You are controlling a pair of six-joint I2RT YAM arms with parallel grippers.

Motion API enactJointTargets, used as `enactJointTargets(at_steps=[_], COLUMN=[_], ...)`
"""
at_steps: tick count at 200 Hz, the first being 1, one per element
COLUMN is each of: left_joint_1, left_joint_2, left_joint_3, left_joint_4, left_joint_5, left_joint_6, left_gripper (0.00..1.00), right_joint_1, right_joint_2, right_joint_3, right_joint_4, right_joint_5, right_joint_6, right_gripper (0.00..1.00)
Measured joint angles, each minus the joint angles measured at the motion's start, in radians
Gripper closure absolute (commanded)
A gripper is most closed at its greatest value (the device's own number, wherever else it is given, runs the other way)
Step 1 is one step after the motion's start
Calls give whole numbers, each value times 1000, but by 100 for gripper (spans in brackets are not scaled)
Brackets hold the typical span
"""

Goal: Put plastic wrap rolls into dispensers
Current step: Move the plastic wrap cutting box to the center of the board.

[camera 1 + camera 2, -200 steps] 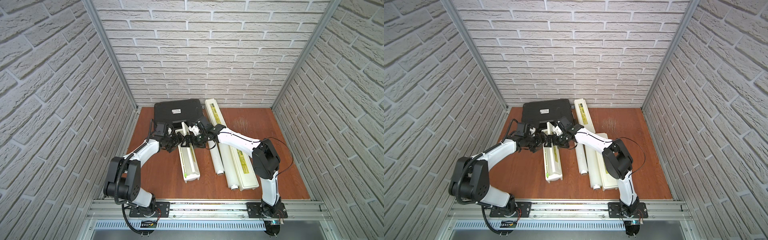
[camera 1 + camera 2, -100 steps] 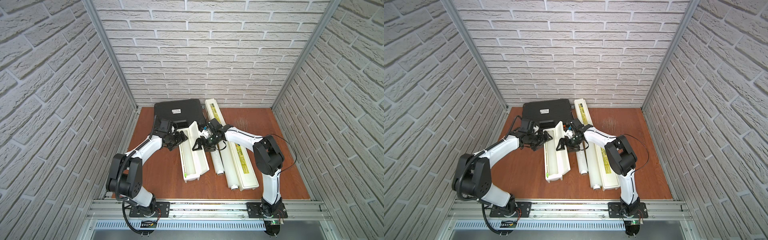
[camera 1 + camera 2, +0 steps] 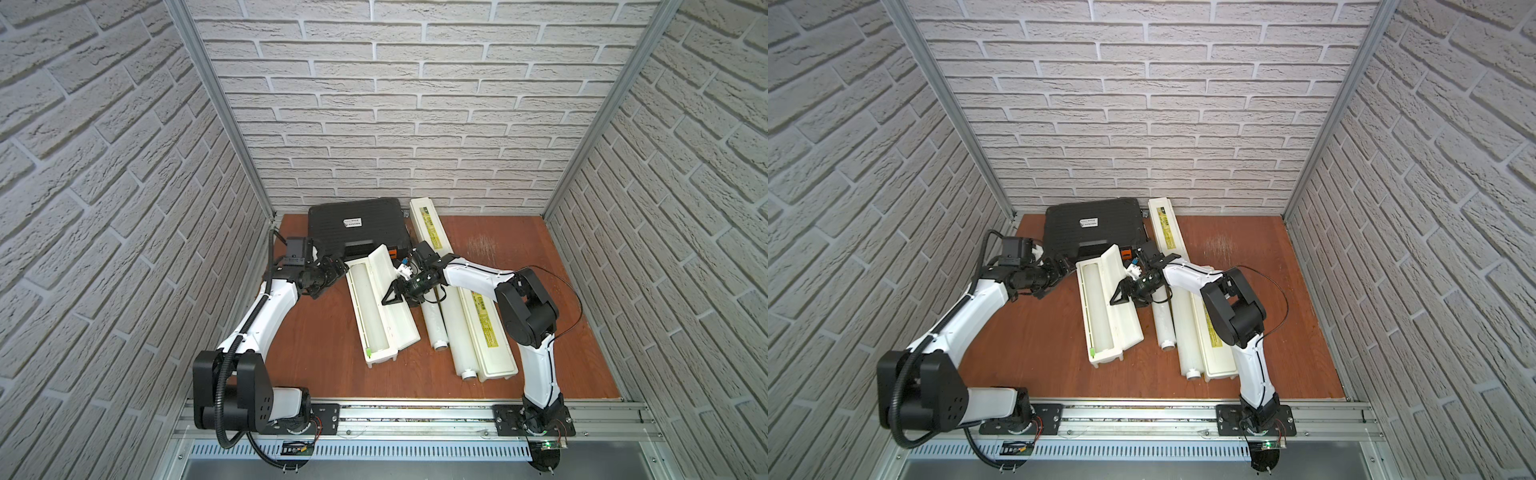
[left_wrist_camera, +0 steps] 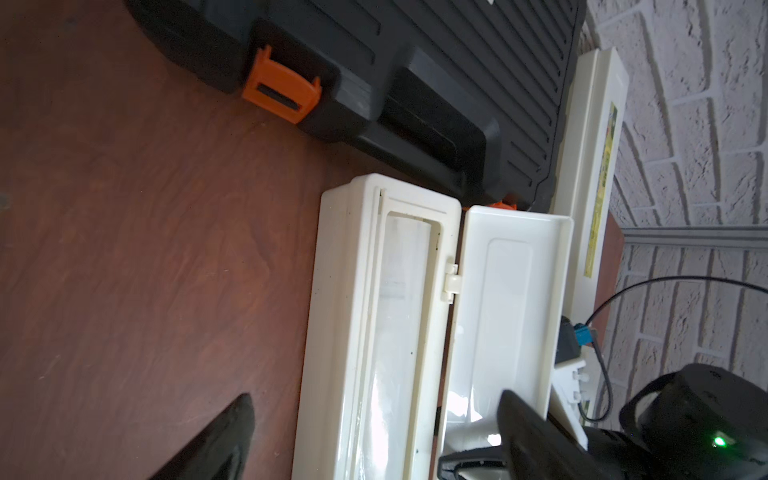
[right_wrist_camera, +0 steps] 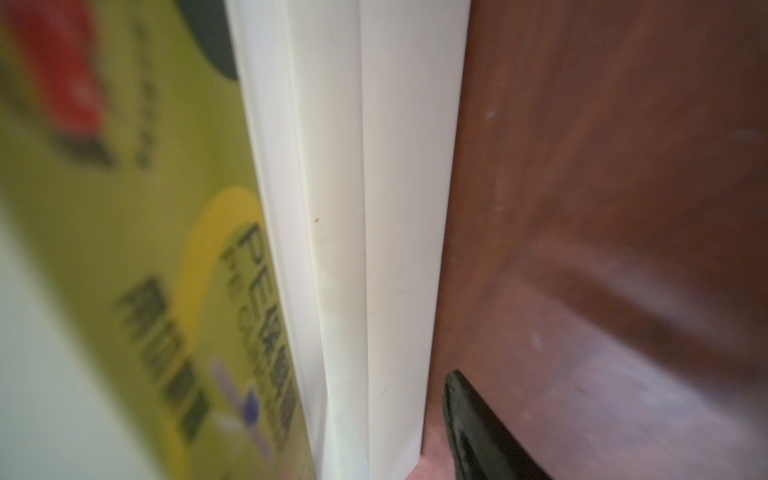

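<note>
Right tool (image 3: 392, 292) looks pinched on the lid (image 3: 405, 328) of the open dispenser (image 3: 380, 358), I'd guess after flipping it open off the 1 roll (image 4: 401, 332) inside, just past its tips. Left tool (image 3: 337, 267) hovers beside, jaws apart.

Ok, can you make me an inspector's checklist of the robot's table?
Surface: brown wooden tabletop, pale scuffed patch near the back.
Job's things: open dispenser mid-table, a roll apparently inside; loose roll beside it, second loose roll against a closed dispenser; third dispenser closed, at the back.
Clutter: black case, orange latch, at the back.
Grippers: left gripper open, empty, by the open dispenser's far end; right gripper at its open lid, grip unclear.
Cables: thin black cable loops off the right arm; ribbed hose on the left arm.
Surroundings: brick-look walls, metal rail in front.
</note>
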Motion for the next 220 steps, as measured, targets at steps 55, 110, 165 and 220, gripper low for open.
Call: enactJointTargets(at_steps=[55, 110, 165, 220], left_joint_1=[138, 174, 217, 222], left_joint_2=[-22, 148, 250, 269], left_joint_3=[-145, -174, -28, 42], left_joint_4=[-23, 82, 108, 98], left_joint_5=[12, 90, 52, 50], left_joint_6=[2, -7, 17, 68], left_gripper=[9, 11, 11, 9], right_joint_1=[138, 172, 194, 212], right_joint_2=[68, 197, 275, 233], right_joint_3=[17, 169, 268, 296], right_joint_4=[240, 335, 420, 208], right_joint_5=[-17, -32, 18, 216], right_joint_6=[248, 398, 538, 373], right_gripper=[43, 43, 37, 0])
